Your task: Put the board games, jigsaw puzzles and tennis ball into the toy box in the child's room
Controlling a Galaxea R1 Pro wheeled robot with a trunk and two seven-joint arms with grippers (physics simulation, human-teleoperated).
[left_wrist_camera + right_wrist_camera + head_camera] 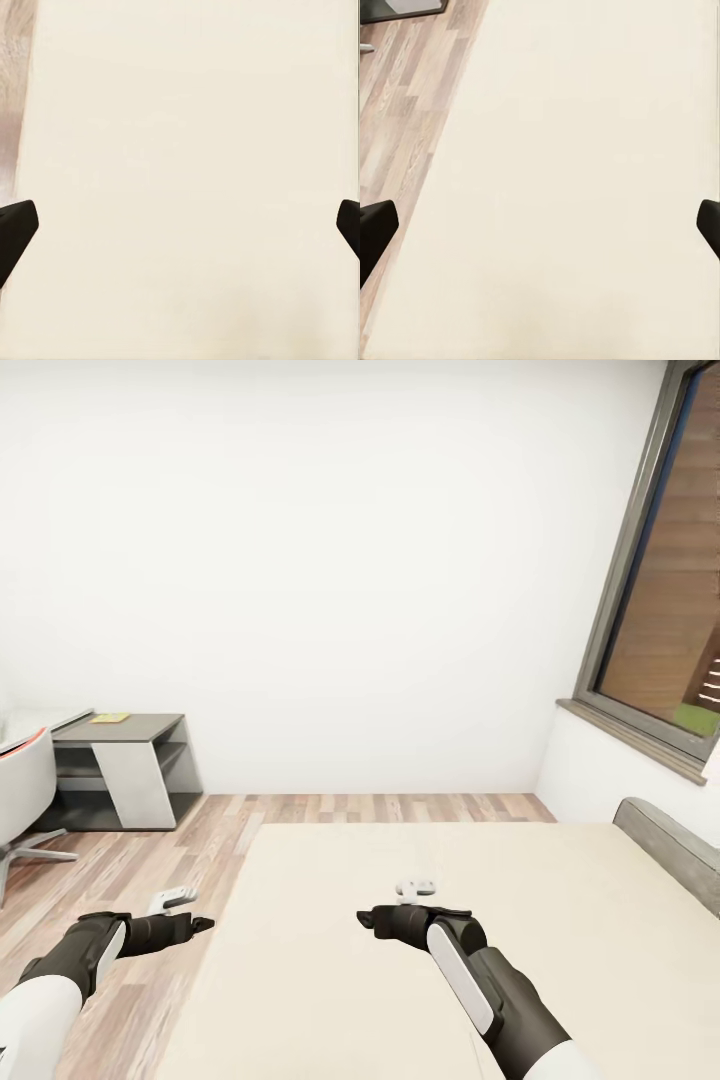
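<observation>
Both wrist views show dark fingertips at the far edges of the picture, so the jaws of the left gripper (200, 925) and the right gripper (364, 919) stand wide apart, holding nothing. The left gripper hovers over the cream bed (420, 1000) near its left edge, the right one above the bed's near part. Well beyond, a grey desk (140, 735) by the white wall (330, 560) carries a flat yellowish item (109, 717) too small to identify, beside a white chair (25, 780); a window (665, 570) is at the right.

Bare bed (330, 960) under both spread jaws
</observation>
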